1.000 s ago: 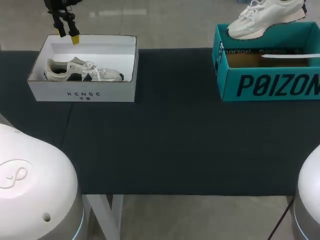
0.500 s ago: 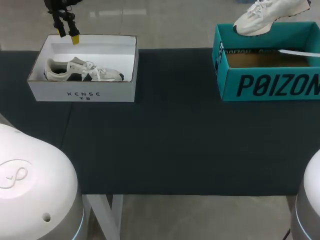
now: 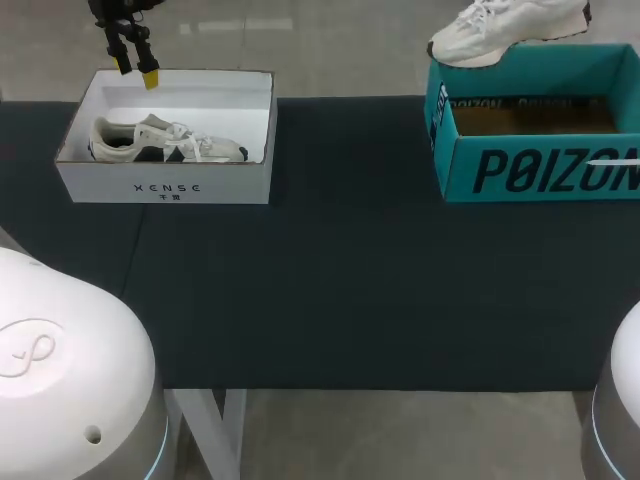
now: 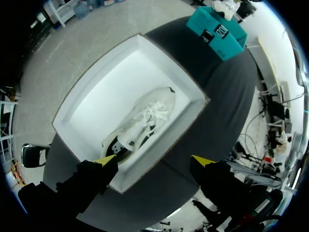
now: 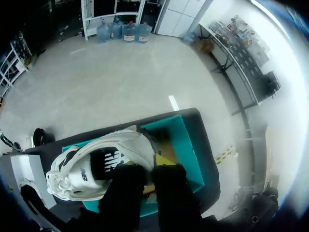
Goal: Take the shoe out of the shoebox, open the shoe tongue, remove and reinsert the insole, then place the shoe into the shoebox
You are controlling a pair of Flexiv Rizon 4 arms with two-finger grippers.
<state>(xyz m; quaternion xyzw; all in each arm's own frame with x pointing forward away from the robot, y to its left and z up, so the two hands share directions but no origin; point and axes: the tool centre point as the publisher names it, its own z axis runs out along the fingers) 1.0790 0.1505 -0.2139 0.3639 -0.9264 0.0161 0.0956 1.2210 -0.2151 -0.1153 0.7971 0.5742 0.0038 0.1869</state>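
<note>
The right end effector [image 5: 145, 165] is closed on a white low-top lace-up sneaker [image 3: 505, 28], its two fingers pinching the heel collar from either side. The sneaker hangs over the far edge of an open teal cardboard shoebox [image 3: 460, 170], which stands at the right end of the dark-covered bench [image 3: 350, 280]. Its toe points toward the middle of the bench. In the right wrist view the sneaker's opening faces the camera and the teal box lies under it. Whether the sole touches the box rim I cannot tell.

The left end effector [image 3: 140, 68] hovers above the far left corner of an open white cardboard shoebox [image 3: 100, 180] at the bench's left end. Its yellow-tipped fingers are spread wide and grip nothing. Inside that box a grey-and-white sneaker with dark patches [image 3: 165, 140] stands on its sole along the near wall.
</note>
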